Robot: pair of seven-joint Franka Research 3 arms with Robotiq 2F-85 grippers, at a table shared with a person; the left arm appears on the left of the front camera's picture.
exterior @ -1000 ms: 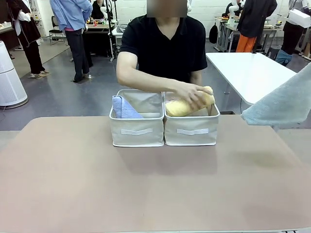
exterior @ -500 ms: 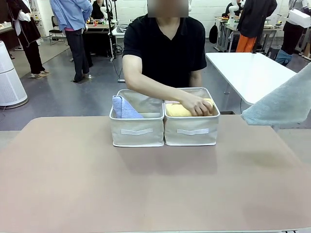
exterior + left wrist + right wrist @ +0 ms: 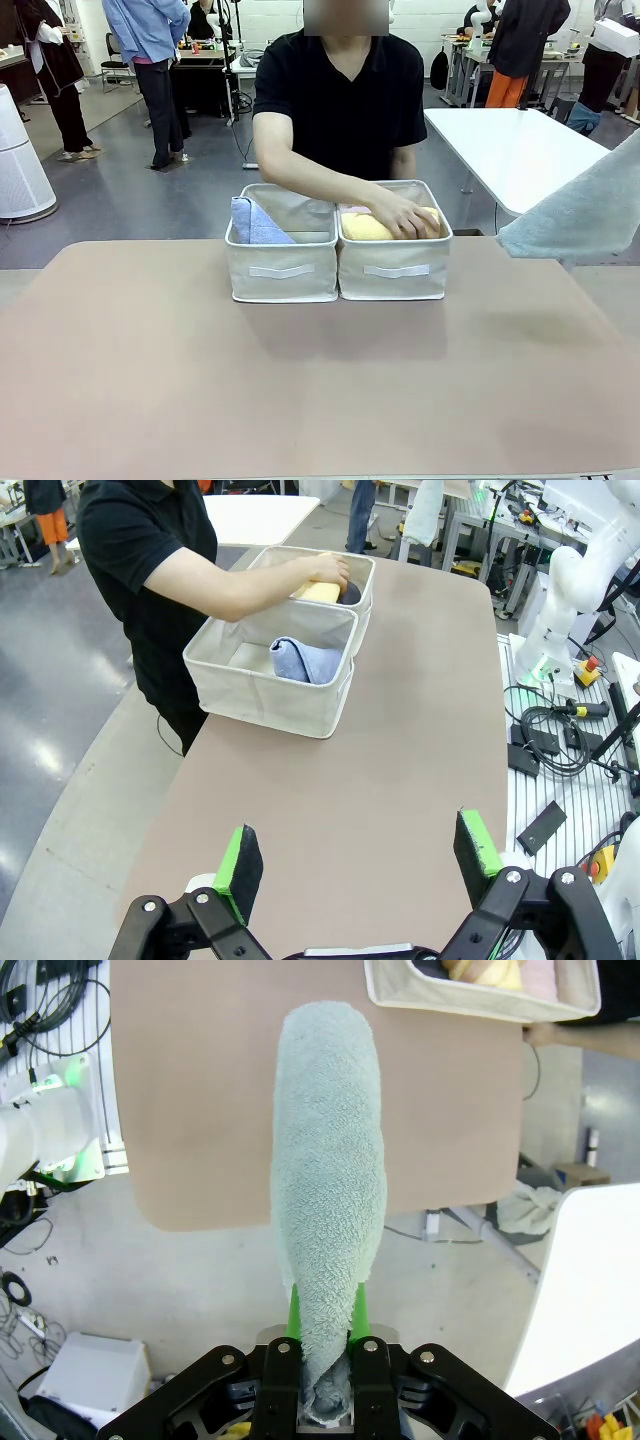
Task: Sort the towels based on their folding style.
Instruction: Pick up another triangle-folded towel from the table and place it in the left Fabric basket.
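While the left pincer [image 3: 358,858] stands open, the right pincer [image 3: 325,1312] clamps the teal-grey towel [image 3: 328,1160] jutting forward from it.

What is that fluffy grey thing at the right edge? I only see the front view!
Observer: A pale teal-grey towel. The right wrist view shows the right gripper shut on one end of it, with the rest sticking out beyond.
Operator: Is the other robot hand holding one too?
Observer: No. In the left wrist view the left gripper is open and holds nothing.
Operator: What hides by the person's hand?
Observer: From the left wrist view, something dark grey lies beside the yellow towel in that bin.
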